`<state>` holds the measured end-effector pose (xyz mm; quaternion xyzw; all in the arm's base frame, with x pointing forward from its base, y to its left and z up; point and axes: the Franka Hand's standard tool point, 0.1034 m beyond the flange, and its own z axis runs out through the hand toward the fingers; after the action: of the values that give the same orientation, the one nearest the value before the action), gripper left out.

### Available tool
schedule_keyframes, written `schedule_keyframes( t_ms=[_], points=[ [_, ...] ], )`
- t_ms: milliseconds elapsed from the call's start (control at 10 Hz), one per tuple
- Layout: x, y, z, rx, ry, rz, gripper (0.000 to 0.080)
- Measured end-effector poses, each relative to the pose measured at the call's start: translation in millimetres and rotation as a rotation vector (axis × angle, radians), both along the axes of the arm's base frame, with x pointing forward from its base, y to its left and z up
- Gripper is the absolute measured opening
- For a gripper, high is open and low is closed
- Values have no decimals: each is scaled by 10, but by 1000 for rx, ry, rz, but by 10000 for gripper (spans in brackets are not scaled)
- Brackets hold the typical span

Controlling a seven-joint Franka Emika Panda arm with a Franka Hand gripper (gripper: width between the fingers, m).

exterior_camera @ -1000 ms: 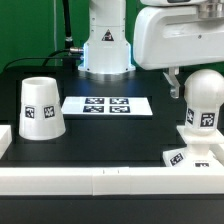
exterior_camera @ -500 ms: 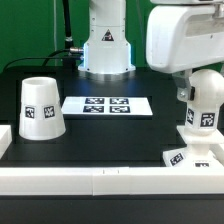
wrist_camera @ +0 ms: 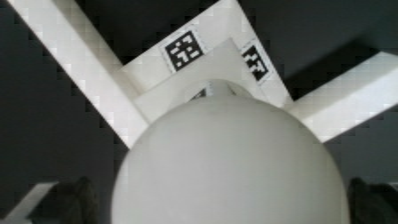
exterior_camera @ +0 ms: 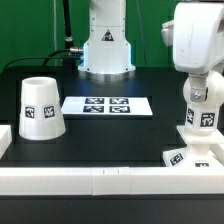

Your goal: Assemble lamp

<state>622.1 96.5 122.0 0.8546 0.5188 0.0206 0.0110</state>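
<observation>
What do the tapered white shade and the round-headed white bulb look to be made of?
Tapered white shade: looks like opaque matte plastic, evenly white with soft shading and no glare. The black-and-white square tag on it seems to be a printed sticker or paper. Round-headed white bulb: probably the same smooth plastic rather than glass, since its head is opaque with only a faint sheen in the wrist view.

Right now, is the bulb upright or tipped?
Upright. The bulb stands on the base, stem vertical, round head on top.
</observation>
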Motion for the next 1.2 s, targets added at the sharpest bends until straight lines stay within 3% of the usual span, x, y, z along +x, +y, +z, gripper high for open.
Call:
schedule_keyframes(
  t_ms=[600,1100,1200],
  points=[
    [-13,49,-58,-86,5,503,698],
    [-13,-9,-78,-104,15,649,685],
    [-13,-12,-78,-104,15,649,576]
  ],
)
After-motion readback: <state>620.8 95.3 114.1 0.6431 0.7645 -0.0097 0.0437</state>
